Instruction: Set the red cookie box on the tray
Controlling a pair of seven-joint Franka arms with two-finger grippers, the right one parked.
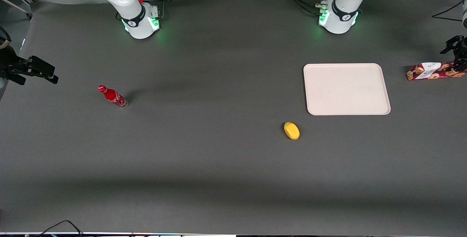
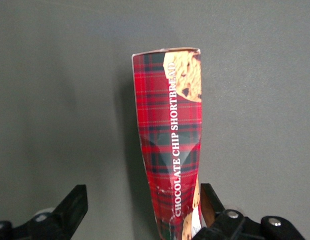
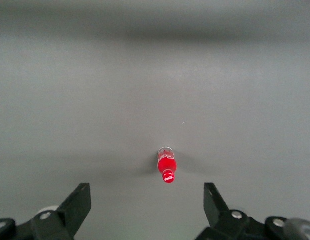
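The red cookie box (image 1: 430, 71) lies flat on the dark table toward the working arm's end, beside the tray (image 1: 346, 89) with a gap between them. The tray is cream-white and has nothing on it. My left gripper (image 1: 459, 63) is down over the end of the box that is farther from the tray. In the left wrist view the tartan box (image 2: 170, 140) runs between the open fingers of the gripper (image 2: 143, 200). One fingertip (image 2: 211, 197) is right against the box's side; the other (image 2: 75, 200) stands well clear of it.
A yellow lemon-like object (image 1: 291, 130) lies nearer the front camera than the tray. A small red soda bottle (image 1: 113, 96) stands toward the parked arm's end and also shows in the right wrist view (image 3: 167, 165). The box lies near the table's end edge.
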